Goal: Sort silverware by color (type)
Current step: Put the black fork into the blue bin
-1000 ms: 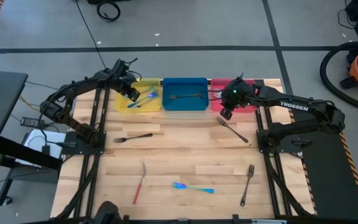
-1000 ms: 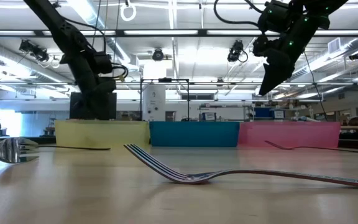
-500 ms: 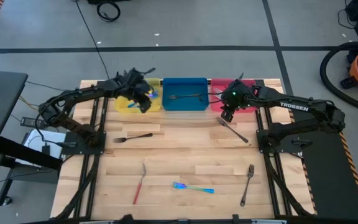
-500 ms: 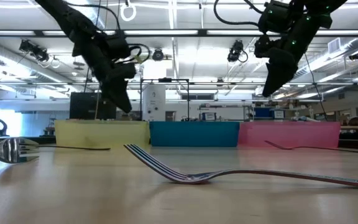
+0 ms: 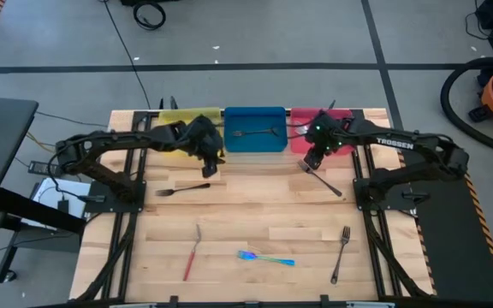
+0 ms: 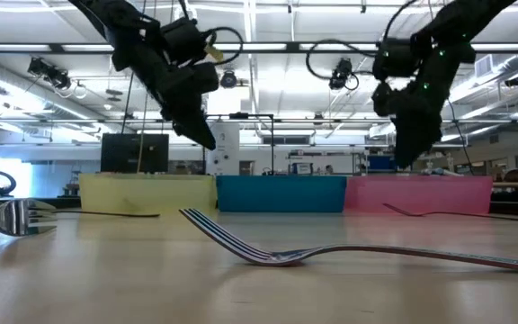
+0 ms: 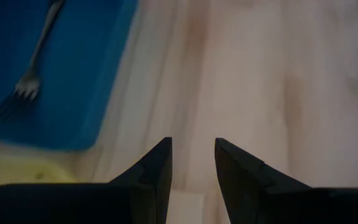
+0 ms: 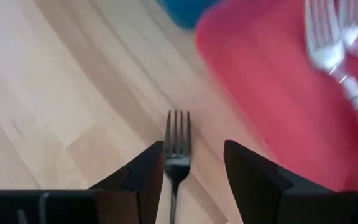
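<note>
My left gripper [image 5: 215, 165] hangs open over bare wood just in front of the blue tray's [image 7: 48, 68] near-left corner; a grey fork [image 7: 30, 78] lies in that tray. My right gripper [image 8: 194, 144] is open above the table. Its fingers are still well above a dark grey fork [image 8: 177, 143]; that fork [image 5: 322, 179] lies flat in front of the red tray [image 5: 302, 141]. More silverware lies flat on the table: a dark fork [image 5: 182, 189], a red-handled piece [image 5: 192, 253], a teal piece [image 5: 266, 257] and another dark fork [image 5: 341, 254].
The yellow tray [image 5: 174, 115] is mostly hidden under my left arm. The red tray [image 8: 303, 93] holds some silverware [image 8: 331, 50]. All three trays stand in a row along the far edge. In the low view a fork [image 6: 331, 255] lies close in the foreground.
My left gripper has swung out of the yellow tray, toward the table's right and near edge, and now hangs in front of the blue tray. My right gripper has come down a little toward the dark fork in front of the red tray.
</note>
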### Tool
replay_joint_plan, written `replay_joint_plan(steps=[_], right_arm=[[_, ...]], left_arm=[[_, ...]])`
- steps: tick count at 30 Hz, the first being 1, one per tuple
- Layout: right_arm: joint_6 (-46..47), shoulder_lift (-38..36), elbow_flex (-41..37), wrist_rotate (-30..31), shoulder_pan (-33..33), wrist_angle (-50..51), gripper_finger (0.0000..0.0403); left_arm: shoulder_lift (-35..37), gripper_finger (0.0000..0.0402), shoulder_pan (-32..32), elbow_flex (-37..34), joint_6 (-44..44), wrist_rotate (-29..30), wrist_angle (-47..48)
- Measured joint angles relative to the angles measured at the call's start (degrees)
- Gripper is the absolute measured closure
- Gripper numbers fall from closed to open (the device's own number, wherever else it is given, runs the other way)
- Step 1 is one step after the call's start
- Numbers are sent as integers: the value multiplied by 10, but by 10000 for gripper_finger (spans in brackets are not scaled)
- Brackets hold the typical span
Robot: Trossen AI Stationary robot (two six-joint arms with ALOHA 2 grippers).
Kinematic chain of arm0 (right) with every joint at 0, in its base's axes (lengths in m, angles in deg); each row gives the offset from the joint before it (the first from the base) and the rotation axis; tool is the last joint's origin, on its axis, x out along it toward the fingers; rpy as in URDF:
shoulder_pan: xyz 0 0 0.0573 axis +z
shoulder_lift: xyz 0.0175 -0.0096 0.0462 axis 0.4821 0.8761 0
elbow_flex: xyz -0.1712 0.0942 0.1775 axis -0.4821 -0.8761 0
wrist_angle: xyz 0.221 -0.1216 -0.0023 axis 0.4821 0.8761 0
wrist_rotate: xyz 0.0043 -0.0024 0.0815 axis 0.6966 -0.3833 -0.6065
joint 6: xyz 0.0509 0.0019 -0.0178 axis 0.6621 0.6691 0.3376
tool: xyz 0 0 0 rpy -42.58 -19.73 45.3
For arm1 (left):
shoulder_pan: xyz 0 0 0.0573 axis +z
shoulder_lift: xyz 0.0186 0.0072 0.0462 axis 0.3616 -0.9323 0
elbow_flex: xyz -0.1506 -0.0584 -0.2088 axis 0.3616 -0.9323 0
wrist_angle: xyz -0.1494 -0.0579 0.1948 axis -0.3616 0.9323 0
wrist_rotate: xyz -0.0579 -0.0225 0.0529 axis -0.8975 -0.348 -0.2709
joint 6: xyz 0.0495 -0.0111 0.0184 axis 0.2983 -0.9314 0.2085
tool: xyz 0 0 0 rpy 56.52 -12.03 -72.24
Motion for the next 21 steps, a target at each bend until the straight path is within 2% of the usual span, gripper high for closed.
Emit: replay_joint_plan(steps=[7, 21], right_arm=[[40, 29, -48, 2, -1, -61, 226], [37, 63, -52, -12, 2, -86, 227]], left_arm=[[0, 280, -47, 0, 27, 0, -45], [0, 280, -90, 0, -7, 0, -94]])
